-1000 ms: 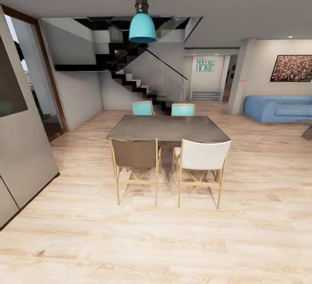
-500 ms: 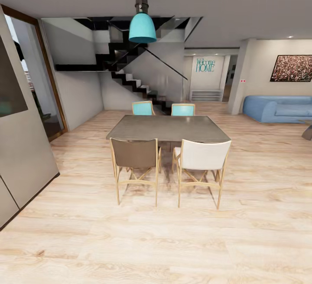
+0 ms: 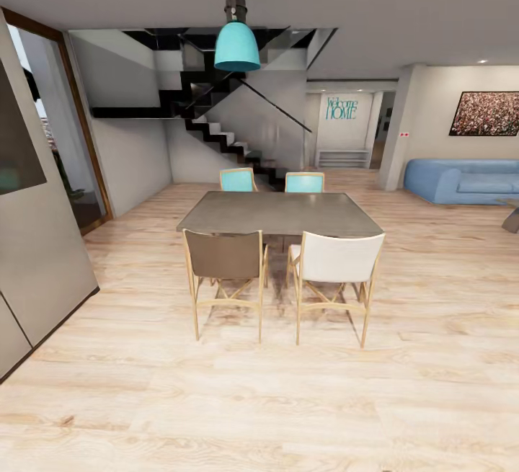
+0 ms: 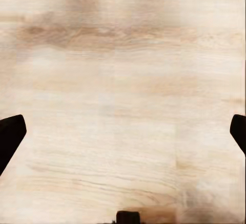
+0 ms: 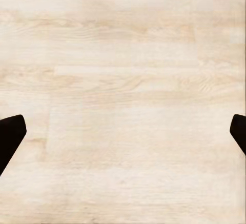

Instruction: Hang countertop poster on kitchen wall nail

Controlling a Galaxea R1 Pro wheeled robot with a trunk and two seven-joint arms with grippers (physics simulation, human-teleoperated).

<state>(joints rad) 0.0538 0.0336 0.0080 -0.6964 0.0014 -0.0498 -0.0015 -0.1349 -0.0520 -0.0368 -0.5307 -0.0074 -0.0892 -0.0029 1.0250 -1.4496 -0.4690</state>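
Head view: dining table [image 3: 280, 212], four chairs, wooden floor [image 3: 259, 400]. Left tool [image 4: 123, 131], right tool [image 5: 123, 131]: both released, empty, floor-facing, probably for travel.

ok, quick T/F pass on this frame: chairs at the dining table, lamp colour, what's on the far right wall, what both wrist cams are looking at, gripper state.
1. Four chairs stand at the dining table. True: two turquoise ones on the far side, a brown chair and a white chair on the near side.
2. The pendant lamp over the table is red. False: its shade is turquoise.
3. The picture on the far right wall is an upright Star Wars poster. False: it is a wide landscape picture with a reddish speckled image, above a blue sofa.
4. Both wrist views look at light wood floor. True.
5. The left gripper is shut on the poster. False: its fingertips stand wide apart with nothing between them; so do those of the right gripper.
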